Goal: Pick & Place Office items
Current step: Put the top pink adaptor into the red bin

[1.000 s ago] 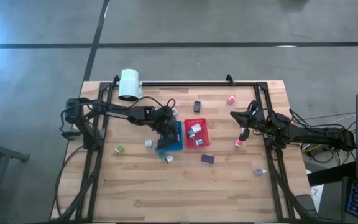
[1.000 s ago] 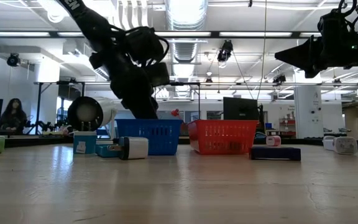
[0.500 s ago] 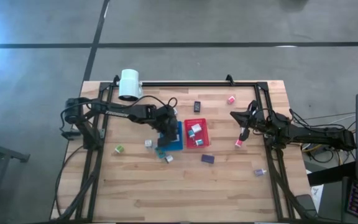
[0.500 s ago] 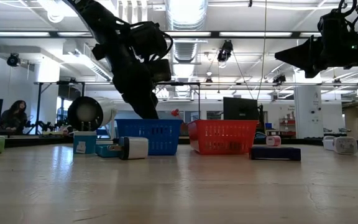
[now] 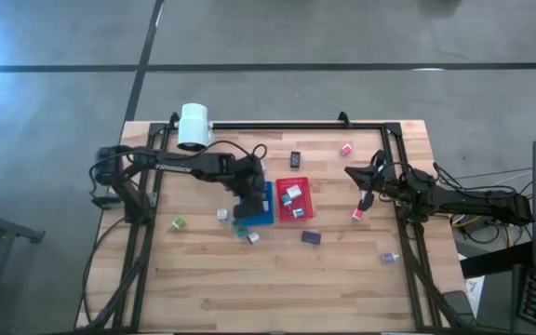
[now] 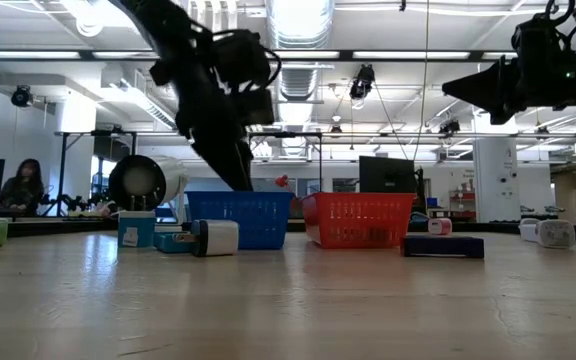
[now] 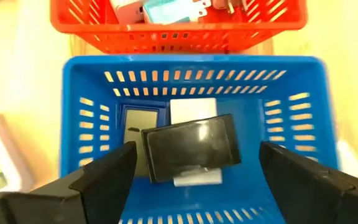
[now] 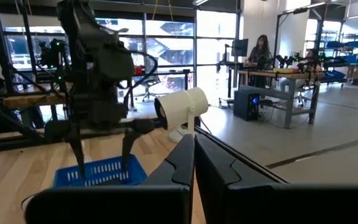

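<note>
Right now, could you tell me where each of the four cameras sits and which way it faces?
High view: overhead, straight down on the table; both arms show, left gripper over the blue basket.
Low view: table height, level toward the room; the left arm dips behind the blue basket.
Left wrist view: on the left arm, down into the blue basket at a black item, between its open fingers.
Right wrist view: on the right arm, across the table past its shut fingers.
Shared: blue basket.

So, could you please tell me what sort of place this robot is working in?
Probably an open-plan lab or workshop: exposed ceiling ducts, a concrete floor around the wooden table, and further workbenches where a person stands.
</note>
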